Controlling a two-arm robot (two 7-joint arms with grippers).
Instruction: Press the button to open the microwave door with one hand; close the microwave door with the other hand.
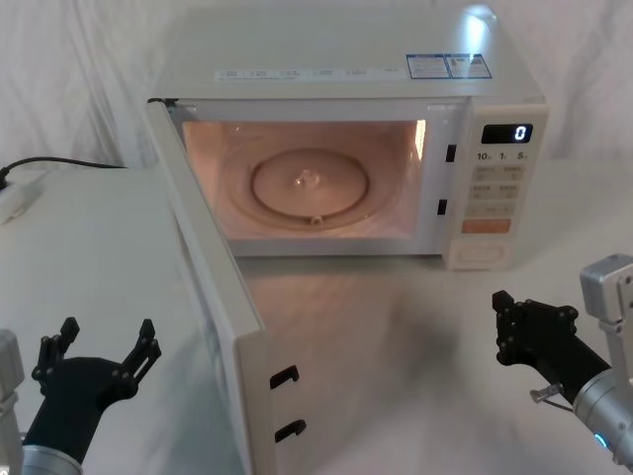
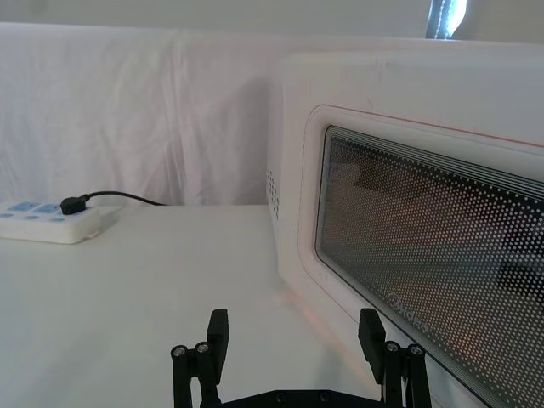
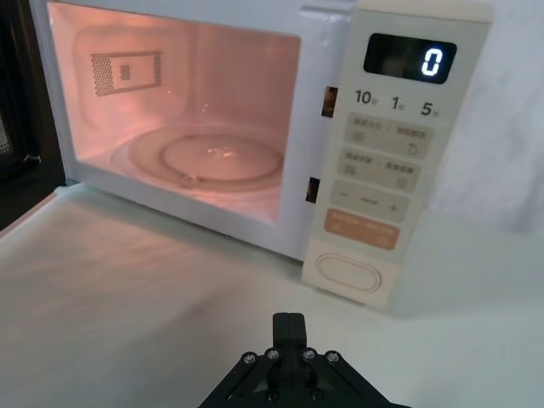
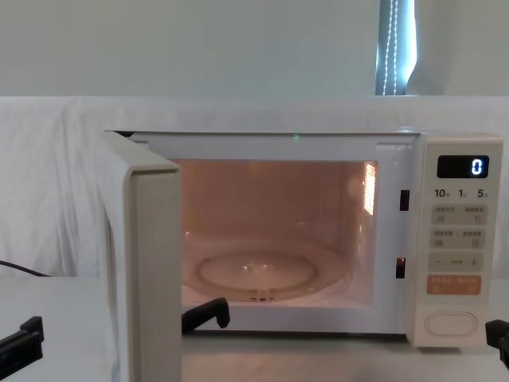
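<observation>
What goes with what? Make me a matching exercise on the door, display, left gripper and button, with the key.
Things:
1. door
2. display
3. left gripper
4. button

States:
A. shows 0
B. swung open
C. cream, pill-shaped
D. fingers spread, low on the door's outer side

Pairs: 1-B, 2-A, 3-D, 4-C

Microwave door (image 2: 425,280) cropped at frame edge, logo faint; power strip (image 2: 51,221) cut off; keypad labels (image 3: 382,161) illegible.
</observation>
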